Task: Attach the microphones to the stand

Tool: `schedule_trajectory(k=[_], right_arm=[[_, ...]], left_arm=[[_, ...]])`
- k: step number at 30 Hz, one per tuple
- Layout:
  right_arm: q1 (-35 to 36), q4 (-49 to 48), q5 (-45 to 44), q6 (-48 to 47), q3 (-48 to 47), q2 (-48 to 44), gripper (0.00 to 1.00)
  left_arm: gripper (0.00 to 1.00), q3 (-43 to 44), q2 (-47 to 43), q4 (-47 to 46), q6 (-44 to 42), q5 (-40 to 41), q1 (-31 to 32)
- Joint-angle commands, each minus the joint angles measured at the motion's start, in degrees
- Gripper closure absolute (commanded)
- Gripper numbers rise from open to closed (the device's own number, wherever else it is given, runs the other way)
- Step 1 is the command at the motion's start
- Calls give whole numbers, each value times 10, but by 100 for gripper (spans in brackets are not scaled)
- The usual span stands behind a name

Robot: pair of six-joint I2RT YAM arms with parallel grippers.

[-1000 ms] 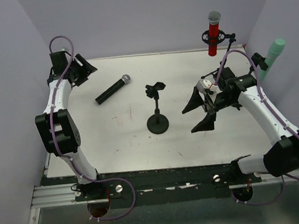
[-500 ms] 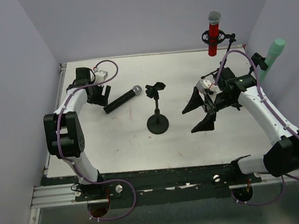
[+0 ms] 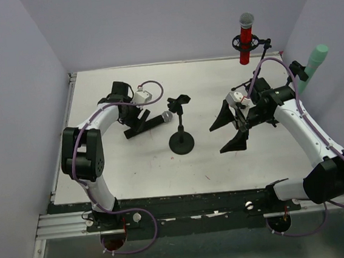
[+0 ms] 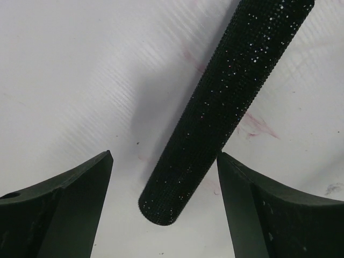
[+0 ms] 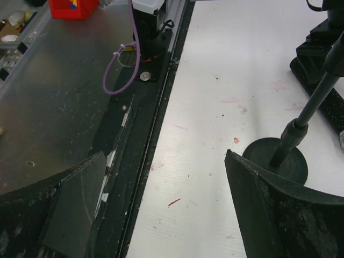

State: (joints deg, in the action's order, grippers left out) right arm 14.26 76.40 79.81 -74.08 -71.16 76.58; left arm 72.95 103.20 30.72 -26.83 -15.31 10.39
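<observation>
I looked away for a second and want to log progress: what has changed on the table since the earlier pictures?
The left gripper swung in from the far left corner and now straddles the tail end of the black microphone, jaws open and not clamped on it. That microphone slid right and nearer, so its head now lies beside the stand. The stand, right gripper, red microphone and green microphone stayed put.

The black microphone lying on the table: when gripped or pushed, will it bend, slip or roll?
The black, glitter-textured cylindrical microphone looks rigid, so it probably will not bend. Its grainy handle should resist slipping once the open left gripper closes. Being round and flat on the white table, it may roll if nudged sideways.
</observation>
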Motion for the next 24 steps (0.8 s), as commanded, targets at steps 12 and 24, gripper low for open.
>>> schedule_trajectory(k=[12,24], right_arm=[[3,13,12,-12,0,-13,0],[3,10,12,-10,1,-18,0]], left_arm=[[20,26,27,94,1,135,103],[37,55,52,153,96,179,119]])
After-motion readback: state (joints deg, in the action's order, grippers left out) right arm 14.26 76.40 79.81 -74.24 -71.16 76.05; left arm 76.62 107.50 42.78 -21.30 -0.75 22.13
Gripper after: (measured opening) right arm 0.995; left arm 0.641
